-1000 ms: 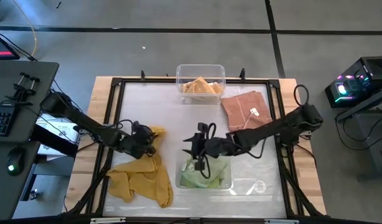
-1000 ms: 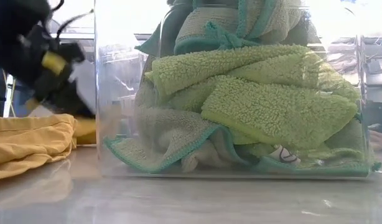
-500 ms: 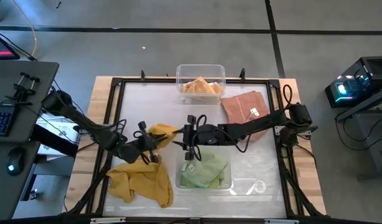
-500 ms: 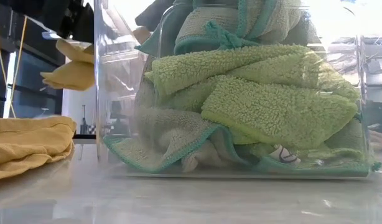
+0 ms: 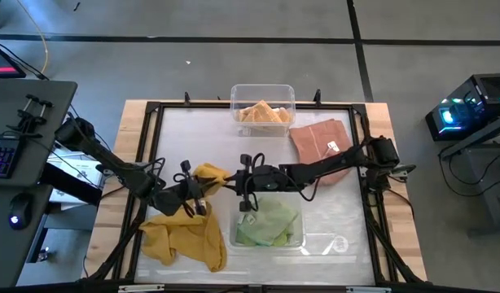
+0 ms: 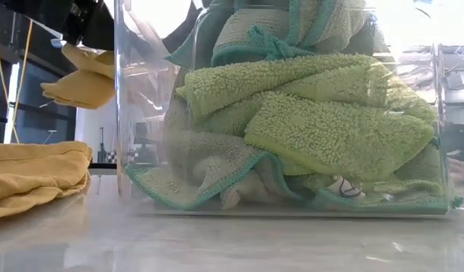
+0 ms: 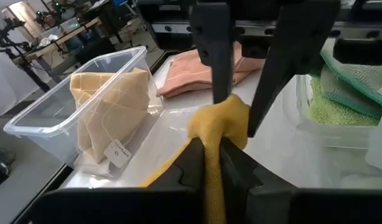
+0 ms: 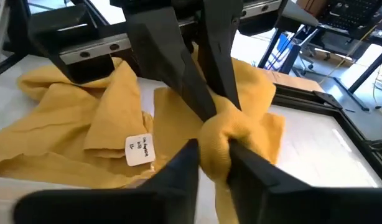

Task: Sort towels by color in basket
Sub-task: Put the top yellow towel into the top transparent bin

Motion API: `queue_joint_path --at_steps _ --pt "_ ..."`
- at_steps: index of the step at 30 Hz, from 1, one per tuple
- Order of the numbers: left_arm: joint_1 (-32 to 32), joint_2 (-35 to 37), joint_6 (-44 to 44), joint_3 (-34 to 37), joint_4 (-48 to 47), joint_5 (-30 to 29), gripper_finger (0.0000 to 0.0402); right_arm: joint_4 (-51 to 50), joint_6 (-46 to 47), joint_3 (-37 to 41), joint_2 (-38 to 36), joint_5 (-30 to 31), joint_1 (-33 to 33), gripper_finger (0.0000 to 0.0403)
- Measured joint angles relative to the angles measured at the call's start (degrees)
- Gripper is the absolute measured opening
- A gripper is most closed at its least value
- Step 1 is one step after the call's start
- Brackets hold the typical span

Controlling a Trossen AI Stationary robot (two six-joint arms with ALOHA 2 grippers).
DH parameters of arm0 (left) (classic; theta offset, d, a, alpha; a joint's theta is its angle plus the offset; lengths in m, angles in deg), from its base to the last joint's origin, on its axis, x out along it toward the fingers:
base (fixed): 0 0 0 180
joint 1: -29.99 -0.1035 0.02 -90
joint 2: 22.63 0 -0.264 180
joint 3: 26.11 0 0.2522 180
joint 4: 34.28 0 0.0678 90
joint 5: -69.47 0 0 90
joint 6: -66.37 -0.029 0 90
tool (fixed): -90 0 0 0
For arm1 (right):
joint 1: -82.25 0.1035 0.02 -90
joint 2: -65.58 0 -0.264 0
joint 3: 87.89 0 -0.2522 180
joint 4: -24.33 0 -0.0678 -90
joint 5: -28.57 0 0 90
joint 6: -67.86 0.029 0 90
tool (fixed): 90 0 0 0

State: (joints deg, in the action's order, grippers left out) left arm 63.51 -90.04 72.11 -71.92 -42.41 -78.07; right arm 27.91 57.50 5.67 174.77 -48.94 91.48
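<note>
A mustard yellow towel (image 5: 185, 238) lies bunched at the table's near left. A second bunched mustard towel is raised off the table. My left gripper (image 5: 203, 187) comes from the left and is shut on this towel. My right gripper (image 5: 232, 181) comes from the right and is closing on the same bunch. The raised towel also shows in the low view (image 6: 81, 79). Light green towels (image 5: 268, 224) fill a clear bin (image 5: 234, 213) at the near middle. A peach-salmon towel (image 5: 319, 138) lies flat at the far right. My left gripper pinches a gathered fold of the raised mustard towel (image 7: 211, 163) between its two fingers, coming nearly level from the table's left. The fold is lifted; the cloth hangs free, apart from the towel (image 6: 35, 170) on the table. My right gripper is closing on the rounded tip of the same bunch (image 8: 219, 138) between its two fingers, coming nearly level from the table's right. Its fingers (image 7: 217, 62) stand just short of my left gripper's. The bunch is clear of the table.
A second clear bin (image 5: 262, 89) at the far middle edge holds pale yellow folded towels (image 7: 110, 106). A black frame (image 5: 152, 114) rims the table. Bare tabletop lies between the far bin and the two grippers.
My left gripper has risen and gone a little toward the table's right, lifting one mustard towel while the other stays on the table. My right gripper has left its place above the green bin and gone toward the table's left, up to the raised bunch.
</note>
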Motion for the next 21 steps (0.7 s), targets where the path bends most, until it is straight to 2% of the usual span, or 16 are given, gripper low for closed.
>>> queue_joint_path --at_steps 2,4,8,12,15,18,21 --pt "-0.27 0.00 1.09 0.00 -0.01 0.00 0.0034 -0.03 0.46 0.00 0.13 1.88 0.02 0.0031" --pt "-0.51 0.00 2.71 0.00 0.06 -0.15 0.0054 -0.54 2.09 0.00 0.04 5.07 0.11 0.0012" --pt "-0.95 0.07 9.06 -0.04 -3.90 -0.62 0.0107 -6.89 5.18 0.09 -3.36 16.09 0.24 0.0022" --pt "-2.49 0.07 19.93 -0.04 -13.66 -0.66 0.0157 -16.87 7.39 0.07 -10.89 30.62 -0.13 0.0009" --pt "-3.39 0.04 27.42 0.21 -20.74 0.00 0.0177 -21.52 7.93 0.07 -16.54 37.36 -1.72 0.0010" --pt "-3.82 0.04 31.79 1.31 -22.98 -0.20 0.0182 -21.36 6.01 -0.01 -22.04 39.62 -5.62 0.0012" --pt "-4.00 0.04 32.63 1.71 -22.84 -0.54 0.0183 -21.70 4.09 -0.11 -24.53 36.21 -12.24 0.0007"
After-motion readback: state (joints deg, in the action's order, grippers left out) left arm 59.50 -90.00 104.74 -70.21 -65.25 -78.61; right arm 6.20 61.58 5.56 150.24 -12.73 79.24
